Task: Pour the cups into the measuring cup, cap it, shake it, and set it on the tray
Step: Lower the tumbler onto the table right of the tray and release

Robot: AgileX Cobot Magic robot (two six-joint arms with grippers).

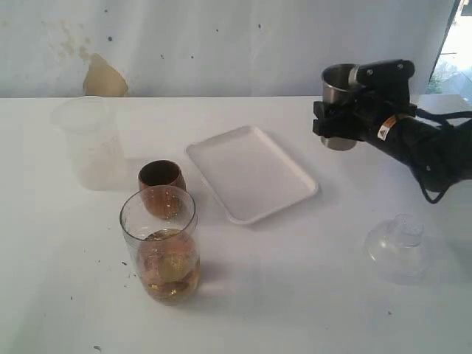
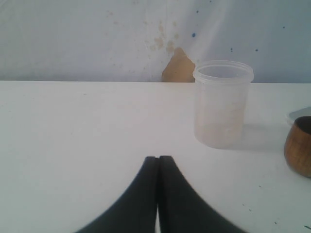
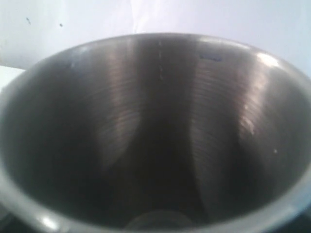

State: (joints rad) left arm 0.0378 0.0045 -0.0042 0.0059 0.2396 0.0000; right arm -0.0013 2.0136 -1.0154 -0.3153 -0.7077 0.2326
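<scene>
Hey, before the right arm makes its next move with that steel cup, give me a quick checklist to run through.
1. Right gripper grips the steel tumbler, upright above the table: ok.
2. Anything left inside the steel tumbler: cannot tell.
3. Measuring cup upright, mouth uncovered, looks empty: ok.
4. Tray has nothing on it: ok.
5. Clear cap on the table near the right arm: ok.
6. Left gripper shut, holding nothing: ok.
</scene>
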